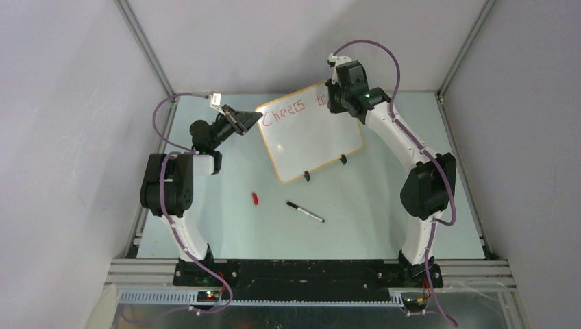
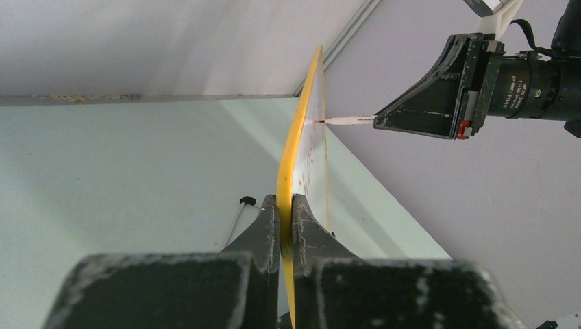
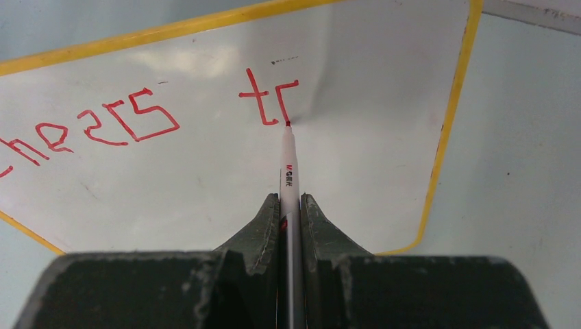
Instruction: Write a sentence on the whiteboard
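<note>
The whiteboard point(image 1: 312, 137) stands tilted on two black clip feet at the back of the table. My left gripper point(image 1: 248, 118) is shut on its left yellow-orange rim point(image 2: 286, 199). My right gripper point(image 1: 338, 96) is shut on a white red-ink marker point(image 3: 288, 171). The marker's tip touches the board point(image 3: 205, 171) at the foot of an unfinished letter. The sentence point(image 3: 137, 116) in red reads "Cheers t" plus that partial stroke, in one row. The marker also shows in the left wrist view point(image 2: 349, 120), tip on the board.
A black-capped marker point(image 1: 305, 212) lies on the table in front of the board. A small red cap point(image 1: 255, 199) lies to its left. Grey walls close in on both sides and behind.
</note>
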`<action>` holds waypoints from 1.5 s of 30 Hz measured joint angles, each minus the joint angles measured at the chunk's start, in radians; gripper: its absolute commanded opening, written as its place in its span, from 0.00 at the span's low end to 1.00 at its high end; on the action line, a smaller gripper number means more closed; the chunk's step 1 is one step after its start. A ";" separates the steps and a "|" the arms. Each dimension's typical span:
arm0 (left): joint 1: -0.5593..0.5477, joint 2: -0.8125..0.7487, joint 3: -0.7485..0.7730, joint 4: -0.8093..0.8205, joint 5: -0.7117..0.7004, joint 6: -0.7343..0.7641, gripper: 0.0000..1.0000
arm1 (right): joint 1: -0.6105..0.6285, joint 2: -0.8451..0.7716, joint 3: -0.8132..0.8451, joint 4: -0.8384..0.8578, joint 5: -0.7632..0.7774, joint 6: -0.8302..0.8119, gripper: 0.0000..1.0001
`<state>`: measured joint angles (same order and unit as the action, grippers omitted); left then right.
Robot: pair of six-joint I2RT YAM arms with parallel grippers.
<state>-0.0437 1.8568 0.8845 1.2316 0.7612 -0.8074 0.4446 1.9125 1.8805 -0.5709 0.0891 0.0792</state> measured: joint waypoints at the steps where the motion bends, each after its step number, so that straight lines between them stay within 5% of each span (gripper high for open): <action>1: 0.000 0.000 0.000 0.000 0.000 0.000 0.00 | -0.001 -0.001 -0.003 0.000 0.000 0.000 0.00; 45: 0.000 0.000 0.000 0.000 0.001 0.000 0.00 | -0.024 0.042 0.101 -0.027 -0.005 0.014 0.00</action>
<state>-0.0437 1.8568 0.8845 1.2312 0.7620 -0.8070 0.4206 1.9545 1.9812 -0.5983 0.0845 0.0933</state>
